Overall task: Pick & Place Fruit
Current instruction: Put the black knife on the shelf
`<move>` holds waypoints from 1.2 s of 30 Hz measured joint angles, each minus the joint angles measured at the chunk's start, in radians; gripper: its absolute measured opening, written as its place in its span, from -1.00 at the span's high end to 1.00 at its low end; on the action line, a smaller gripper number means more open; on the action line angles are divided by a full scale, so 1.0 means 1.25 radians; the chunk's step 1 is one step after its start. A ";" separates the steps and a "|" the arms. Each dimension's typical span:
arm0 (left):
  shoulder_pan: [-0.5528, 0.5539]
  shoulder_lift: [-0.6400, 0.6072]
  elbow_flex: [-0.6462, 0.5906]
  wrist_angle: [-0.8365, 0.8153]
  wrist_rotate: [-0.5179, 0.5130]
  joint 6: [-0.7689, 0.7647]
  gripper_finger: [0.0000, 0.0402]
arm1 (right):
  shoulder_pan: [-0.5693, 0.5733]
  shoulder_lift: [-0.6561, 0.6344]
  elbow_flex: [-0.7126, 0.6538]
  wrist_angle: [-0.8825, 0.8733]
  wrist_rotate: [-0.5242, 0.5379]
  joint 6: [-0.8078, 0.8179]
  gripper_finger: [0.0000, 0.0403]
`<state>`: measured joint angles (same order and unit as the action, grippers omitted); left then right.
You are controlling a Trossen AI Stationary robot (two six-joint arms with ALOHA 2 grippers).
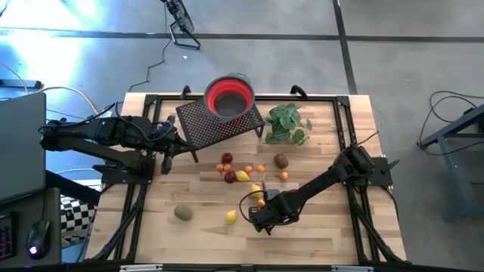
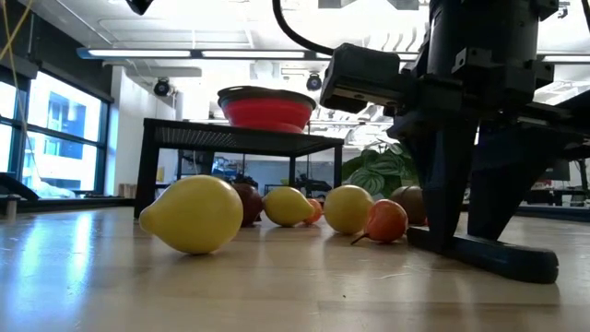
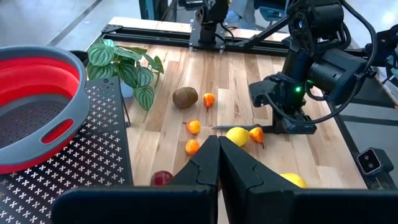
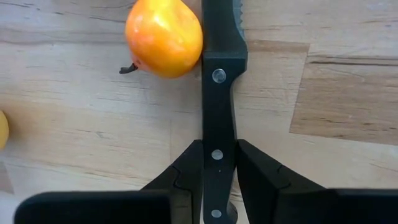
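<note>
right claw [image 4: 219,167] sits low on the table with its fingers pinched around the black knife handle [image 4: 222,93], narrow gap, gripping the knife and no fruit. an orange stemmed fruit [image 4: 164,37] lies touching the handle's side. most of the other fruit [image 1: 240,175] is scattered mid-table, with a kiwi [image 1: 183,213] and a lemon [image 1: 231,216] nearer the front. left claw [image 3: 217,163] waits fully shut near the mesh stand [image 1: 219,121] holding the red colander [image 1: 229,97]. my worry: lifting or swinging the knife could knock the orange fruit rolling, or the blade could sweep nearby lemons away. i'd also be carrying the wrong item.
</note>
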<state>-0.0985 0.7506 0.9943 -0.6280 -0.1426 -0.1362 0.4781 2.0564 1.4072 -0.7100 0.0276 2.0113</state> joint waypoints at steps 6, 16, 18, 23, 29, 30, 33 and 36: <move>0.000 0.000 0.000 0.051 0.000 0.007 1.00 | 0.002 -0.023 -0.003 -0.061 0.011 0.000 0.65; 0.000 0.000 0.000 0.138 -0.001 0.043 1.00 | 0.002 -0.091 -0.001 -0.099 0.052 -0.002 0.65; 0.000 0.000 0.000 0.138 0.000 0.043 1.00 | 0.002 -0.112 -0.001 -0.106 0.071 -0.002 0.65; 0.000 0.000 0.000 0.144 -0.001 0.043 1.00 | 0.005 -0.174 -0.001 -0.123 0.141 -0.014 0.65; 0.000 -0.003 0.000 0.207 0.000 0.043 1.00 | 0.005 -0.252 -0.001 -0.140 0.264 -0.041 0.65; 0.000 -0.003 0.000 0.221 0.000 0.042 1.00 | 0.004 -0.262 -0.001 -0.140 0.285 -0.047 0.65; 0.000 -0.003 0.000 0.250 0.000 0.042 1.00 | -0.001 -0.291 -0.001 -0.139 0.354 -0.069 0.65; 0.000 -0.003 0.000 0.271 0.000 0.042 1.00 | -0.007 -0.314 -0.001 -0.127 0.436 -0.100 0.65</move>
<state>-0.0984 0.7467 0.9939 -0.2893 -0.1429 -0.0834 0.4687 1.6643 1.4063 -0.8684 0.5729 1.8858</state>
